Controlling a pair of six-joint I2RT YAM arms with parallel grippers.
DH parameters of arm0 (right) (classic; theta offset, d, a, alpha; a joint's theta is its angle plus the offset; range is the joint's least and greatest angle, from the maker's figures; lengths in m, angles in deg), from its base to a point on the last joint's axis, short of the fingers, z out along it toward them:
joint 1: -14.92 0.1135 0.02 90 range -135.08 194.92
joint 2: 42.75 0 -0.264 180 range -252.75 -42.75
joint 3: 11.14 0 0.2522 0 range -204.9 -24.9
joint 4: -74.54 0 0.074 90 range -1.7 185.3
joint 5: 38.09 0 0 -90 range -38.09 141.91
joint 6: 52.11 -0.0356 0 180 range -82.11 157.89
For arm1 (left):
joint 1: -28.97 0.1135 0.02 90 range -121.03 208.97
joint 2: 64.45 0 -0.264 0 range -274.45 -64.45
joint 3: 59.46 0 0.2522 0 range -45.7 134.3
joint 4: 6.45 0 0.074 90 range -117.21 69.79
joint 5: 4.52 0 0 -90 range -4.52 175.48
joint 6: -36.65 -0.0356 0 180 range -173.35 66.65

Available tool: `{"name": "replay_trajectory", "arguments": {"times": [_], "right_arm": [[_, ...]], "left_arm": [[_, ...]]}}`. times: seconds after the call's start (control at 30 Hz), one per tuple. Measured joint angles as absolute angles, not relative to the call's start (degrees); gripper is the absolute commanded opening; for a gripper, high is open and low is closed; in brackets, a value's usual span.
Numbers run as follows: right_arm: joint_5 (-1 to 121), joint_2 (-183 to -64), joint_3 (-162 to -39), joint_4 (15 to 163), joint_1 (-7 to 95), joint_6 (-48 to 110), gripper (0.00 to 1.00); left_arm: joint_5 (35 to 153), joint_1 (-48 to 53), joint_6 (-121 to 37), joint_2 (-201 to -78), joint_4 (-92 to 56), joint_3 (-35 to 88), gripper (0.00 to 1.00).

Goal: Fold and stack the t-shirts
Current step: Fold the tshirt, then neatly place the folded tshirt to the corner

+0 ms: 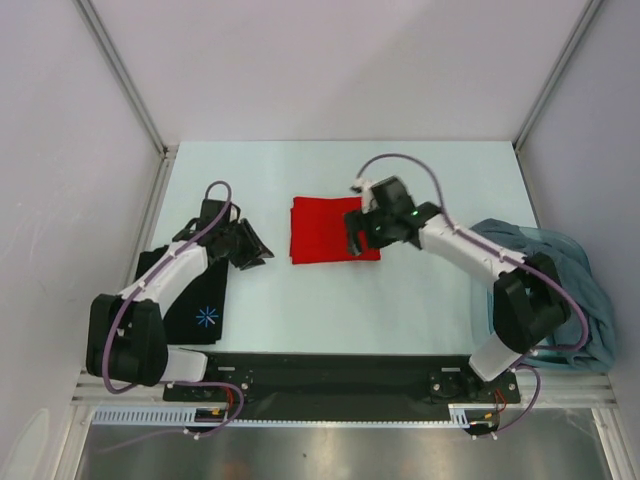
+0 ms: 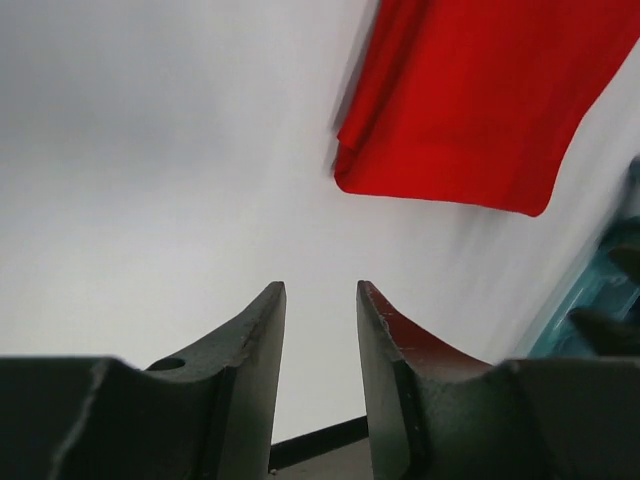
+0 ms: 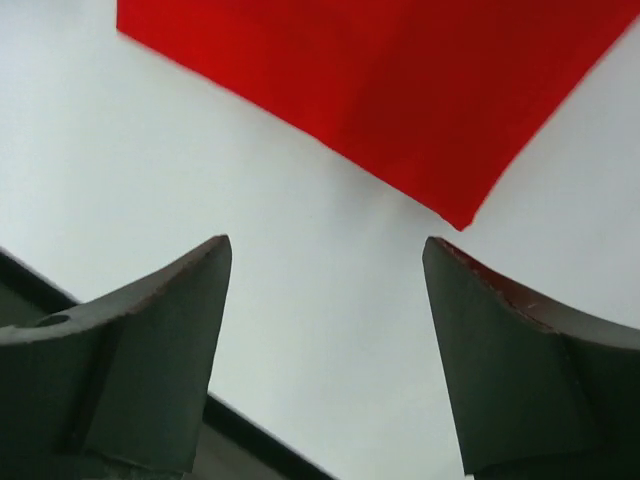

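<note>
Right claw: spread wide, nothing between the fingers. It sits over the right edge of the red shirt, centre of the top view. In the right wrist view, a corner of the folded red cloth lies just past the fingertips, flat on the pale surface.

Left claw: fingers parted by a narrow gap, gripping nothing. It is over bare surface just left of the red shirt, not touching it.

Black shirt, starburst print up, lies lower left, partly under the left arm. Teal shirts are heaped at the right edge, beside the right arm's base.
</note>
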State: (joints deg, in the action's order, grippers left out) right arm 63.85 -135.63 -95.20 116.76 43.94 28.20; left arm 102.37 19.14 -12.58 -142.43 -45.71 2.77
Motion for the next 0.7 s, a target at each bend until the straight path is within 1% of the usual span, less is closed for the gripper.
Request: {"name": "replay_trajectory", "arguments": {"times": [0.03, 0.1, 0.27, 0.37, 0.47, 0.5, 0.53, 0.63, 0.7], "right_arm": [[60.27, -135.13, -94.70, 115.65, 47.89, 31.02, 0.85], [52.73, -134.80, -93.23, 113.25, 54.78, 37.24, 0.86], [40.25, -137.07, -91.11, 108.26, 64.79, 53.53, 0.85], [36.12, -139.28, -89.10, 102.51, 67.98, 64.11, 0.79], [35.18, -141.97, -88.47, 98.27, 70.36, 71.76, 0.74], [35.07, -143.26, -88.56, 96.48, 71.06, 74.03, 0.71], [34.92, -144.61, -88.71, 95.21, 71.65, 75.80, 0.66], [34.83, -149.71, -90.28, 92.98, 73.16, 80.41, 0.61], [34.85, -153.34, -92.16, 92.53, 73.88, 82.42, 0.61]], "left_arm": [[102.04, 19.38, -11.25, -142.21, -46.63, 2.75, 0.41], [101.41, 20.10, -8.91, -141.16, -48.00, 2.53, 0.43], [100.84, 24.69, -4.21, -136.55, -50.56, 1.28, 0.45], [100.99, 28.28, -1.52, -134.93, -51.76, 0.34, 0.46], [102.13, 32.04, 0.95, -134.29, -53.55, -0.90, 0.46], [102.35, 33.18, 1.80, -134.10, -54.19, -1.43, 0.46], [102.56, 34.14, 2.46, -133.84, -54.89, -1.89, 0.47], [102.74, 35.54, 3.90, -132.98, -56.92, -2.48, 0.47], [102.85, 35.71, 4.73, -131.98, -57.82, -2.48, 0.47]]}}
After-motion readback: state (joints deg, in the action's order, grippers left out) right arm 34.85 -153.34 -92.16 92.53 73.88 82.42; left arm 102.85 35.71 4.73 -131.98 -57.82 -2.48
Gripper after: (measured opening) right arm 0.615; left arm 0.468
